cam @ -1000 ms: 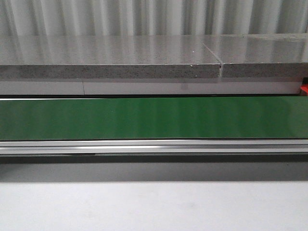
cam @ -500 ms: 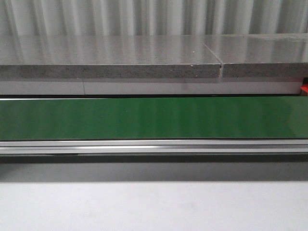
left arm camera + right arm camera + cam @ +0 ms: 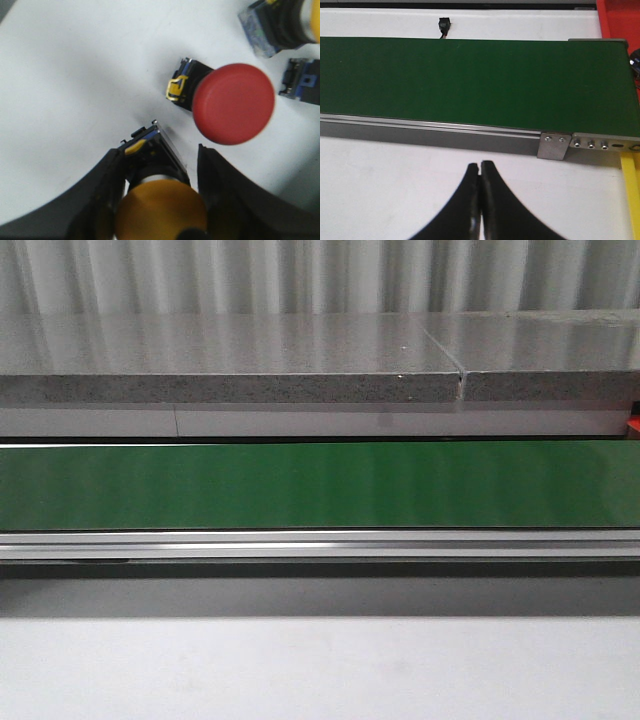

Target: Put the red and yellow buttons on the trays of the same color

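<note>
The left gripper has its jaws around the yellow button, seemingly clamped on it. Just beside this button lies the red button, untouched. The right gripper is closed and empty. Only parts of the red and yellow trays are visible, so both placements apparently remain.

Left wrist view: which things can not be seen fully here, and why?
- Yellow button: between the left jaws, cut by the picture edge; grip contact unclear.
- Second yellow button: cut by the corner.
- Blue-black part: cut by the edge, blurred.
- Trays: not in this view.
</note>
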`<control>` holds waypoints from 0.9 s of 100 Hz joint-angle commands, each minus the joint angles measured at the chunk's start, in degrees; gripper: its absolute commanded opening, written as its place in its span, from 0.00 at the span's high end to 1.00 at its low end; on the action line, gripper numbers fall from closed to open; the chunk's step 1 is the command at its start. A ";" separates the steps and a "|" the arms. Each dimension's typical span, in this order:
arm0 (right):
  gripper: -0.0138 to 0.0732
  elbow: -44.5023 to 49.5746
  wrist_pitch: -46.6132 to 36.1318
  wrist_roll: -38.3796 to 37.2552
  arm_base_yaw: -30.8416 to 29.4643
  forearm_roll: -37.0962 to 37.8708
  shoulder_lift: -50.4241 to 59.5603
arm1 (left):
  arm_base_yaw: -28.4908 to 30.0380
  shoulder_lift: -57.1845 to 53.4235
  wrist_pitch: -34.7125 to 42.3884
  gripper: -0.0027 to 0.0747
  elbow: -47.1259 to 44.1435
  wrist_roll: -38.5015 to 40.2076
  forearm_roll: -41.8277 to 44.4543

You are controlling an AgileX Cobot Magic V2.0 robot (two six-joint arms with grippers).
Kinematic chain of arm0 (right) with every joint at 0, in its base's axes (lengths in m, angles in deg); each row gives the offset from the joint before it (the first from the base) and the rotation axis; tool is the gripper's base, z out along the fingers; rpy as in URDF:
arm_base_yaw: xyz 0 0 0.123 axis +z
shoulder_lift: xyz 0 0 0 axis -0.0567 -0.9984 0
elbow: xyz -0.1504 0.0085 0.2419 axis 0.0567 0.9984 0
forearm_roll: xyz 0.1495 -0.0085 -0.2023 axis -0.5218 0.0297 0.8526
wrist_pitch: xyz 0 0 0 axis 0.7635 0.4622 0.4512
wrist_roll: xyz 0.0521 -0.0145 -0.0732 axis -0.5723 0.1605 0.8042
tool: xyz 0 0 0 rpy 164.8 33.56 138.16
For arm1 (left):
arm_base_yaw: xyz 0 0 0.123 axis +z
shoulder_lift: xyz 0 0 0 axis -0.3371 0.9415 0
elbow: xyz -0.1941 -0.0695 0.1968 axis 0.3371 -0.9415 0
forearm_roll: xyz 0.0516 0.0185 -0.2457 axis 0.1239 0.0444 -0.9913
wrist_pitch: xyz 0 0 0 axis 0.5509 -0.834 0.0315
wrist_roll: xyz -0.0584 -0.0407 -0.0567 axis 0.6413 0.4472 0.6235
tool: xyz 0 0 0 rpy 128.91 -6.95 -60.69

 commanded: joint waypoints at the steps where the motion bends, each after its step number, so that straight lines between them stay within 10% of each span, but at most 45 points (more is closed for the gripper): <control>1: 0.98 -1.49 -3.78 0.56 0.19 0.06 -0.24 | -1.47 -6.39 -0.83 0.78 1.62 0.14 -0.80; 90: 0.98 -1.49 -3.78 0.56 0.19 0.06 -0.24 | -22.79 -10.12 -2.90 0.78 1.62 -1.27 2.96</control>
